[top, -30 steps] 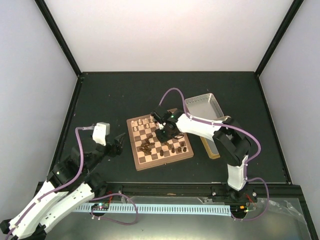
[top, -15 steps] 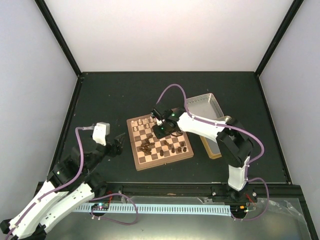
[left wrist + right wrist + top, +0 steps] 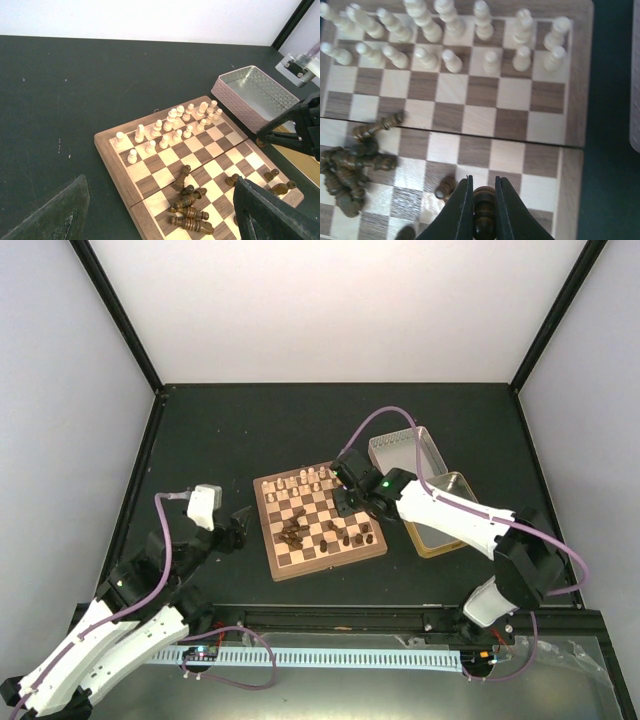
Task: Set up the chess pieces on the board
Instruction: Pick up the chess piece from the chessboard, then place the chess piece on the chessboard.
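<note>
**While one dark chessman sits pinched in the right jaws, its foot is out of frame**

Although the right gripper [image 3: 483, 185] shows plainly in its own wrist view, only part of its load can be read. The two black fingers are drawn narrow on a dark piece [image 3: 484, 212], whose lower end runs off the bottom edge. Whether it touches a square cannot be told. It hangs over the near half of the board [image 3: 275, 562], close to the right-hand rim.

The board lies mid-table, slightly askew, with a seam across its middle. Cream pieces [image 3: 452, 60] stand in two rows along its far edge. In the right wrist view the leftmost ones are clipped by the frame, and in the top view they are too small to tell apart by kind.

On the near half, towards the left, a heap of dark pieces [image 3: 347, 170] lies toppled, overlapping so that single men are hard to separate. One more dark man [image 3: 446, 187] lies tilted just beside the right fingers. Another at the bottom edge is cut off. A few dark pieces [image 3: 345, 538] sit near the board's front right, too small to tell whether they are upright.

The left gripper [image 3: 236, 530] hangs low over the dark table [image 3: 200, 440], just left of the board, jaws wide with nothing between them. Only blurred finger edges show in its wrist view.

A metal tin [image 3: 250, 95] sits right of the board. A second tin half [image 3: 440, 530] is largely hidden under the right arm.
</note>
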You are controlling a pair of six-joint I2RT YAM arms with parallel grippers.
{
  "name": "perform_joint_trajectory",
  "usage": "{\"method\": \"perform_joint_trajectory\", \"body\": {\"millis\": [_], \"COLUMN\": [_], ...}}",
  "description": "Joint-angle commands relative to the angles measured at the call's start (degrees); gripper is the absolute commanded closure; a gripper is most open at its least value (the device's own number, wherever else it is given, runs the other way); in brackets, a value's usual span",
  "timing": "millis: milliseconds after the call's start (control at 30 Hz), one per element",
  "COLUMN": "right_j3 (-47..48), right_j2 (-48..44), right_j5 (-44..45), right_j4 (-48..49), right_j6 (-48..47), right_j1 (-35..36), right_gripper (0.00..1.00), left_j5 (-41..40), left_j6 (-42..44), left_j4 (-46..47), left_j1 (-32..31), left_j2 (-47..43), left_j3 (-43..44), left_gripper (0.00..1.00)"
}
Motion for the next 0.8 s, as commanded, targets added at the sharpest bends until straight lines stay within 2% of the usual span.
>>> {"method": "perform_joint_trajectory", "body": {"millis": [0,400,767], "right_j3": [-3.1,-5.49,-3.59], "right_j2": [-2.32,-2.12,2.64], "right_j5": [3.54,2.88,-4.77], "right_j4": [-1.21,-4.63,-3.93], "right_j6": [2.51,4.43,1.07], "right_j1": [-0.76,-2.02,-1.9], "right_gripper": [0.93,0.94,0.94], "left_j5": [-0.41,1.66,2.0], "left_j6": [-0.58,-0.07,0.2], "left_j4": [-0.72,-0.19,-0.19], "left_j1": [0.31,0.32,0.29], "left_j2": [0.6,0.74,2.54], "left_j3": [0.02,-0.24,-0.17], "left_gripper": [0.19,0.18,0.18]}}
